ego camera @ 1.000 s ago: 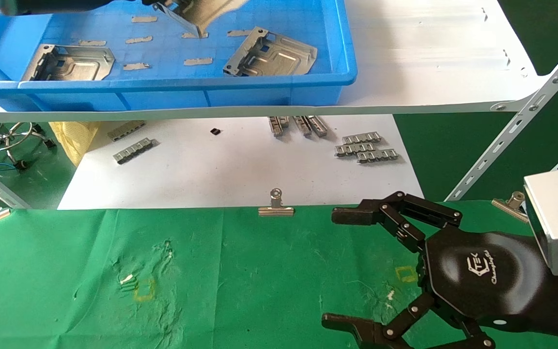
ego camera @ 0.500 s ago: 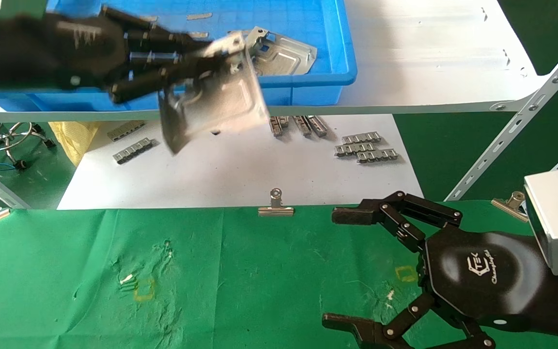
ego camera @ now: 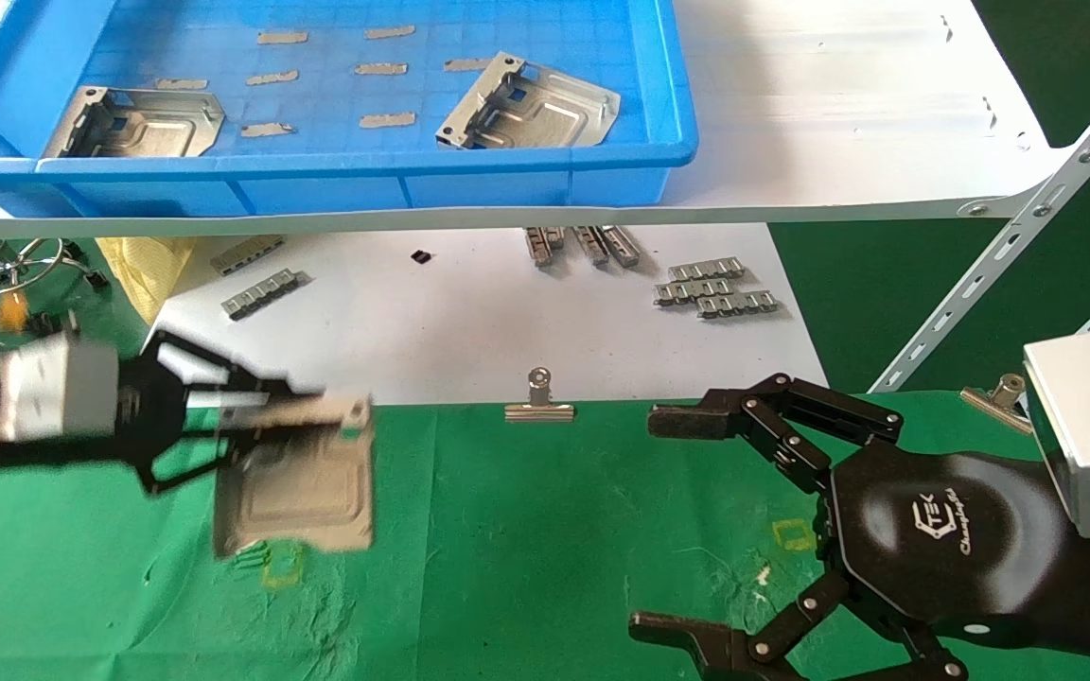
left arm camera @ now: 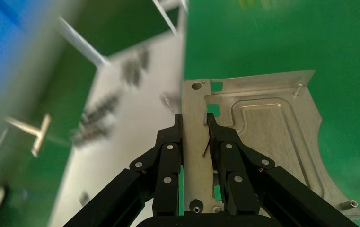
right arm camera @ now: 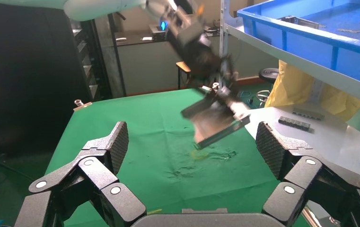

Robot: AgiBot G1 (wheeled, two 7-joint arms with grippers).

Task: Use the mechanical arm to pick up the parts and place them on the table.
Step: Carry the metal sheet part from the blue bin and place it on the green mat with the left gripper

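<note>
Silvery part [ego camera: 297,492] clamped in left end effector [ego camera: 252,416], seemingly well above green table [ego camera: 526,549]; right end effector [ego camera: 696,520] spread apart.

Palm logo: white "TEK" beside a hexagon mark, on the glossy black palm of the right gripper [ego camera: 687,525], head view.
Line under logo: slanted white script on the same palm, too small to make out.
Other text: none can be read on the part [ego camera: 294,487], bin [ego camera: 545,175], table [ego camera: 526,567] or shelf [ego camera: 838,123].
</note>
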